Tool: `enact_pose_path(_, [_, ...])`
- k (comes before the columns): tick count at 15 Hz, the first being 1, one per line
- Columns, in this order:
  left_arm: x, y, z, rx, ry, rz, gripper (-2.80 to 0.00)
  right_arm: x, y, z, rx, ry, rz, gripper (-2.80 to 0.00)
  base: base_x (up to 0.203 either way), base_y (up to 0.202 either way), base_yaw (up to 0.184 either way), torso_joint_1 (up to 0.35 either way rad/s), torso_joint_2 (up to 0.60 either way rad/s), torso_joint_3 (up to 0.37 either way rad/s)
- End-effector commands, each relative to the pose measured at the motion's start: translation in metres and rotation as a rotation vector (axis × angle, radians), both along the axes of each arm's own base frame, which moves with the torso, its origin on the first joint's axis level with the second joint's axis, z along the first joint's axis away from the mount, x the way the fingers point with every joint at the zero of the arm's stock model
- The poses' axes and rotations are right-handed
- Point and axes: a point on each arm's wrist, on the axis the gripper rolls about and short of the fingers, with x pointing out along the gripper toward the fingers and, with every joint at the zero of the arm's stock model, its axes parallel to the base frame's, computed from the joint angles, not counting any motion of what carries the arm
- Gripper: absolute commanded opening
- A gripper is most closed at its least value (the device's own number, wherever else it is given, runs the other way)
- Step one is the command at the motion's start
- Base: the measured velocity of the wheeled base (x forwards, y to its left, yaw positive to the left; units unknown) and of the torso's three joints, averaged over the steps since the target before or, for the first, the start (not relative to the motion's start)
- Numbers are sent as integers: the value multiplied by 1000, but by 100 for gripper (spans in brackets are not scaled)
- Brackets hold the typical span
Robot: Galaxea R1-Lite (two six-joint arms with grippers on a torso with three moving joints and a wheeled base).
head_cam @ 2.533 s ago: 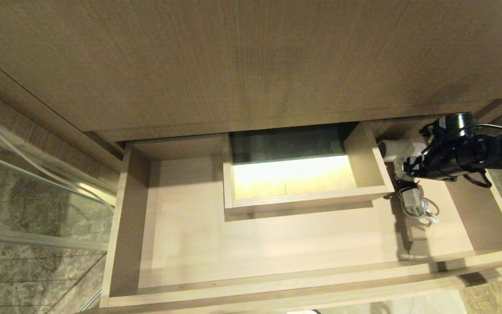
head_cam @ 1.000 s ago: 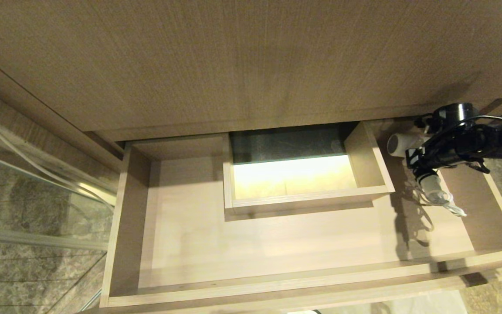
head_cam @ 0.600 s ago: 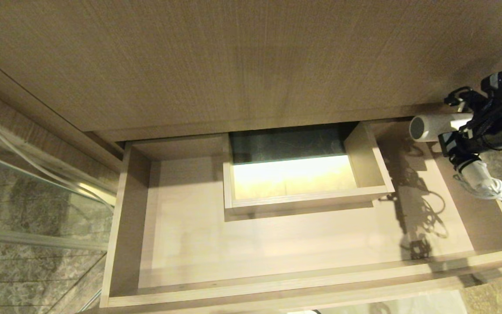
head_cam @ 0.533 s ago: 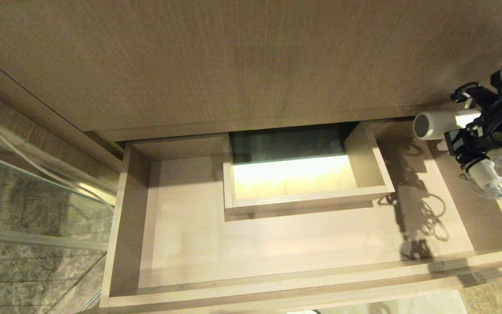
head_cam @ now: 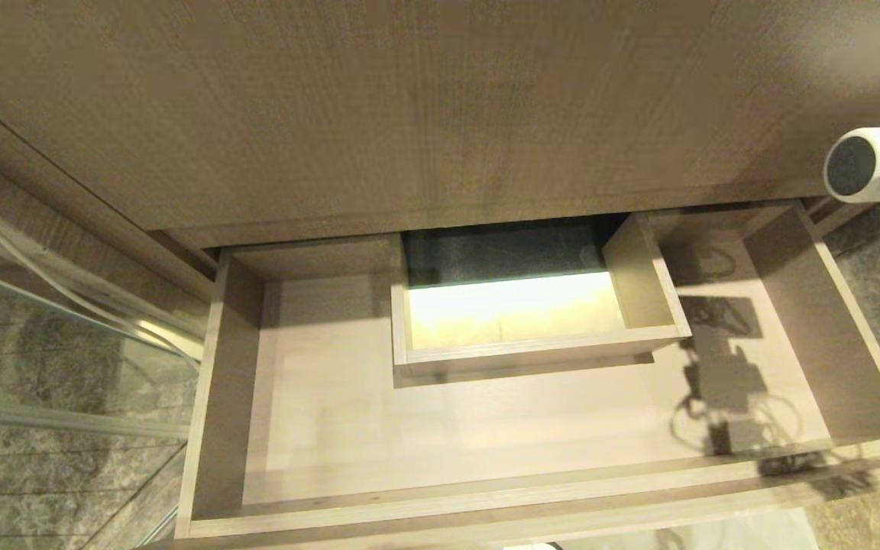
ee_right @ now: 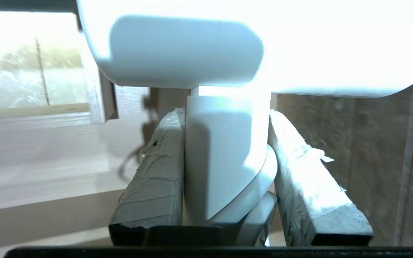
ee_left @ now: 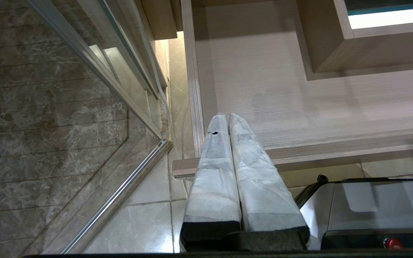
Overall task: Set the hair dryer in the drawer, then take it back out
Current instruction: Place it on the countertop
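Grip matters while we are carrying the hair dryer (head_cam: 871, 163) clear of the drawer (head_cam: 829, 336): right gripper (ee_right: 228, 157) jaws are clamping its handle, left gripper (ee_left: 228, 118) is resting closed, empty.

White hair dryer (head_cam: 879, 164), wood-grain drawer (head_cam: 486, 500)

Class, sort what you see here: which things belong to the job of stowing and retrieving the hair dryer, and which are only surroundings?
Part of the job:
hair dryer, clamped by its handle
right gripper
drawer, open, nothing in it

Only surroundings:
left gripper, shut, parked by the drawer's left front corner
wood-grain panel
glass partition
tiled floor
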Motion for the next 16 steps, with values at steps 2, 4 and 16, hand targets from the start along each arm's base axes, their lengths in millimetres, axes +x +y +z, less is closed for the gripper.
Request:
enact_pose_path(2, [0, 0, 0, 0, 0, 0, -280, -65, 13, 20, -29, -142, 1, -280, 0, 0, 0, 0, 0, 0])
enact_pose_path(4, [0, 0, 0, 0, 1, 0, -280, -90, 18, 21, -44, -186, 3, -280, 0, 0, 0, 0, 0, 0])
enact_pose_path(16, [0, 0, 0, 0, 1, 0, -280, -130, 25, 14, -78, -250, 8, -280, 0, 0, 0, 239, -436, -178])
